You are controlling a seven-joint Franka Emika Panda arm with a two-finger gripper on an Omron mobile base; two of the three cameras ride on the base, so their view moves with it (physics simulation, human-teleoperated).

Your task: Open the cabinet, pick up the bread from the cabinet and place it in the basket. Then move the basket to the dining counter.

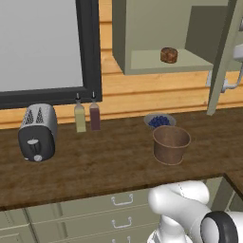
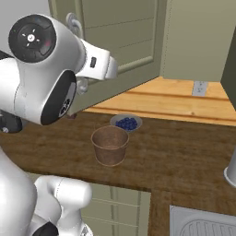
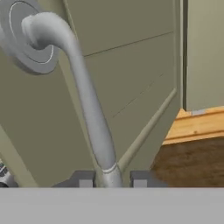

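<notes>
Wood-panelled kitchen wall: sage-green cabinet point(image 1: 156, 28) stands open, my gripper point(image 3: 108, 178) straddling its silver bar handle point(image 3: 87, 96), grip indeterminate; small dark-brown bun point(image 1: 168, 55) on the cabinet shelf looks light, soft—pinch gently across its sides.

1. Cabinet point(image 1: 156, 28): sage green, panelled door point(image 2: 124, 41), silver bar handle point(image 3: 87, 96).
2. Bread point(image 1: 168, 55): dark brown.
3. Basket point(image 1: 171, 144): brown wood.
4. Worktop point(image 1: 95, 161): dark brown wood grain; green drawers point(image 1: 109, 209) below.
5. Berries point(image 1: 159, 120): blue, in a grey bowl.
6. Toaster point(image 1: 38, 132): silver and black.
7. Bottles point(image 1: 80, 116): one yellowish, one dark red.
8. Wall point(image 1: 156, 92): light orange planks.
</notes>
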